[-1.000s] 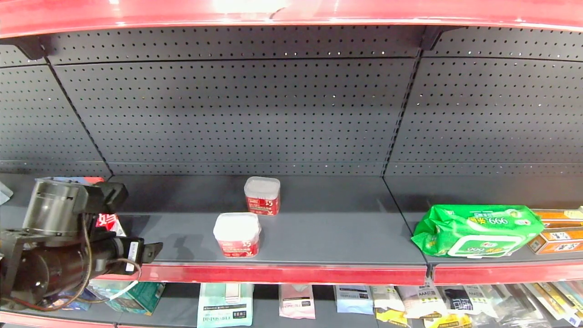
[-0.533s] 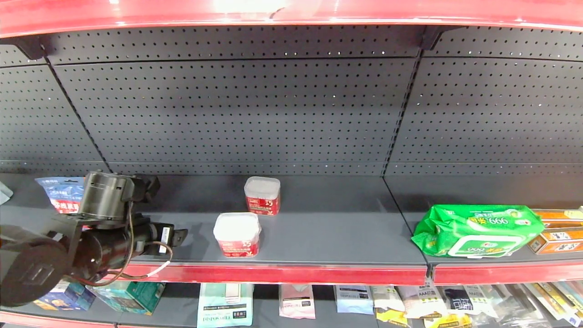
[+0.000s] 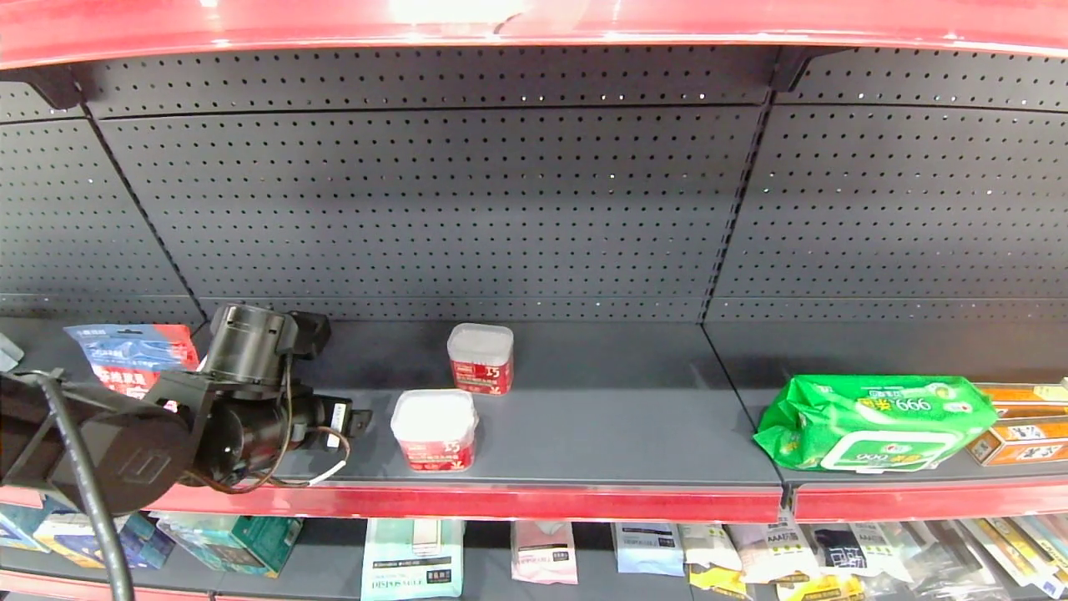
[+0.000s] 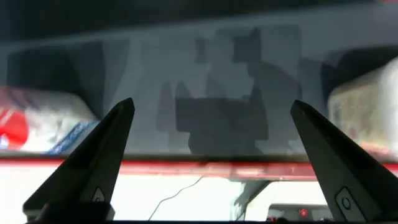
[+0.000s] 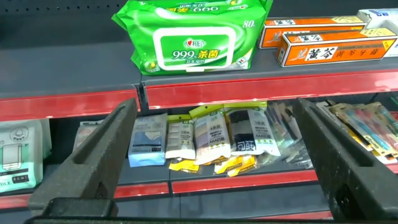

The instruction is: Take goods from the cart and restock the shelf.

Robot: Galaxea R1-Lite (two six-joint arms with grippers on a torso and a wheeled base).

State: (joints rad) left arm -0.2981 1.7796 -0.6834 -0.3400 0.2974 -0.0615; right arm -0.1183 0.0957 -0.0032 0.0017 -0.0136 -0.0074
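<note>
Left gripper (image 3: 360, 417): lower left of the head view, level with the shelf (image 3: 584, 434) and just left of the front tub (image 3: 435, 441); fingers spread apart, nothing between them.
Right gripper (image 5: 214, 102): fingers apart and empty, facing the green wet-wipes pack (image 5: 193, 37) and the orange boxes (image 5: 329, 46).
Goods on shelf: two white-lidded, red-labelled tubs stand at centre frame. The front tub is near the red edge; the rear tub (image 3: 480, 357) stands behind it, slightly right and apart.
Progress: two tubs appear shelved. With both grippers empty and bare shelf around the tubs, restocking is probably unfinished.
Hard to make out: the arm covers part of the blue-and-red packet (image 3: 133, 355). What remains in the cart cannot be judged.
</note>
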